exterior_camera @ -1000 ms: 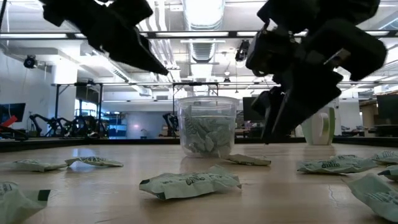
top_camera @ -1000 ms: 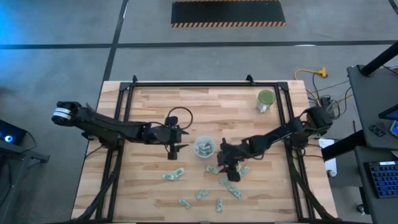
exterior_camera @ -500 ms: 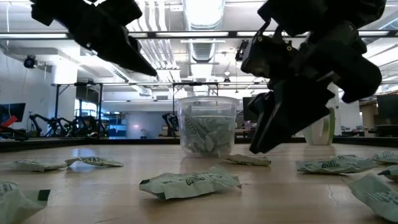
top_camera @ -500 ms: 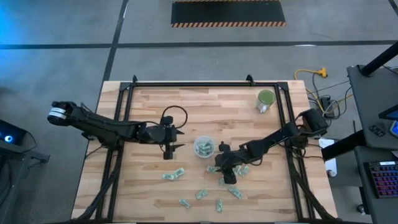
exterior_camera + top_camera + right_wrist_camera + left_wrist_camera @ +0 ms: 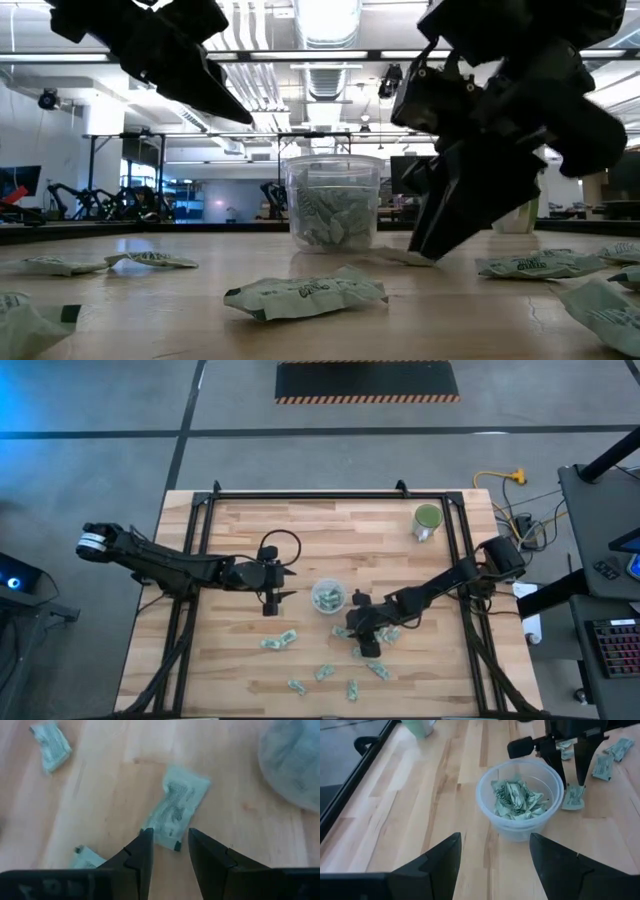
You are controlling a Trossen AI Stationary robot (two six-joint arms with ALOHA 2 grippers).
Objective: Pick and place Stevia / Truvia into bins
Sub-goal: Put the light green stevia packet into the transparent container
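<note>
The clear round cup stands mid-table, holding crumpled pale green packets. More packets lie flat on the wood toward the near edge. My right gripper is open and low on the cup's near right side. Its fingertips straddle the end of one packet, which lies flat beside the cup. My left gripper is open and hovers left of the cup, above the table. My right gripper comes down slanting from above, with one fingertip on each side of the packet's near end. The packet lies flat on the table. Whether the fingers touch it I cannot tell.
A green mug stands near the far right corner. A black frame rail runs around the tabletop. Loose packets also lie close to the low camera. Bare wood stretches between the cup and the far edge.
My right gripper has moved a little toward the cup and come down until its fingertips reach the table at the packet beside the cup. My left gripper has drawn back slightly toward the table's left edge. The packets and the cup have stayed put.
</note>
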